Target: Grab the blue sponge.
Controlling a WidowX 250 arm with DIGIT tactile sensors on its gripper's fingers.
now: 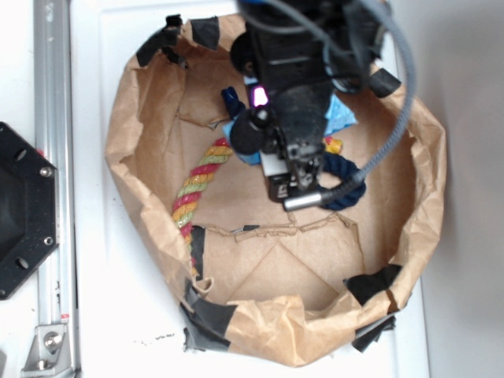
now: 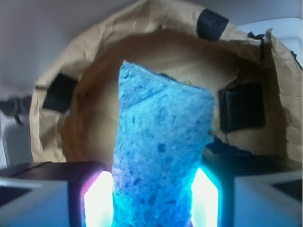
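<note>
The blue sponge [image 2: 158, 151] fills the middle of the wrist view, porous and light blue, squeezed between my two lit fingers [image 2: 97, 201]. My gripper [image 2: 151, 203] is shut on it and holds it above the paper floor. In the exterior view the arm hides most of the sponge [image 1: 340, 112]; only blue bits show beside the gripper [image 1: 272, 130], over the back middle of the brown paper bowl [image 1: 157, 236].
A multicoloured rope [image 1: 197, 185] curves along the bowl's left side, its dark navy end [image 1: 346, 177] lying right of the gripper. A black square of tape [image 2: 241, 106] sits by the right wall. Black tape patches [image 1: 213, 315] hold the crumpled rim. A metal rail [image 1: 51, 157] runs at left.
</note>
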